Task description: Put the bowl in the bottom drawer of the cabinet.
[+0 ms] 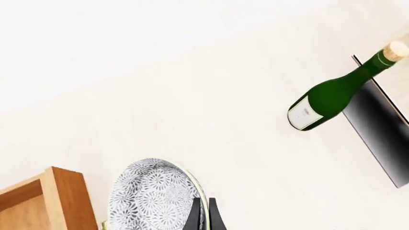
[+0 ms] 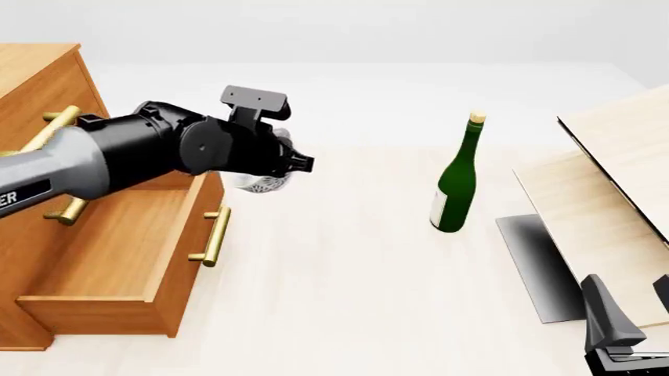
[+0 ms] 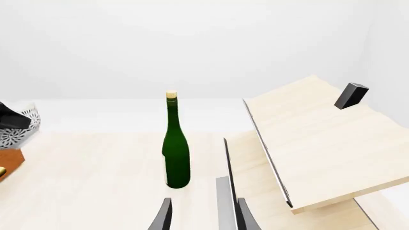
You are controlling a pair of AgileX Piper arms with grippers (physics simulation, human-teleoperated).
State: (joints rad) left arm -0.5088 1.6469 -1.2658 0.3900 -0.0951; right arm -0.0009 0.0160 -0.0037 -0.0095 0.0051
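Note:
The speckled white bowl [image 1: 153, 196] hangs from my left gripper [image 1: 204, 205], which is shut on its rim. In the front view the bowl [image 2: 258, 183] shows just below the left gripper [image 2: 291, 164], beside the far right corner of the bottom drawer [image 2: 115, 251]. That drawer stands pulled out of the orange-brown cabinet [image 2: 42, 78], and its corner [image 1: 61, 196] lies next to the bowl. My right gripper [image 2: 632, 304] is open and holds nothing at the near right of the table. The right wrist view catches the bowl [image 3: 18, 128] at its edge.
A green bottle [image 2: 457, 184] stands upright mid-table, right of the bowl. Pale wooden boards [image 2: 616, 180] on a dark stand [image 2: 538, 266] fill the right side. Brass handles [image 2: 215, 235] stick out from the drawer fronts.

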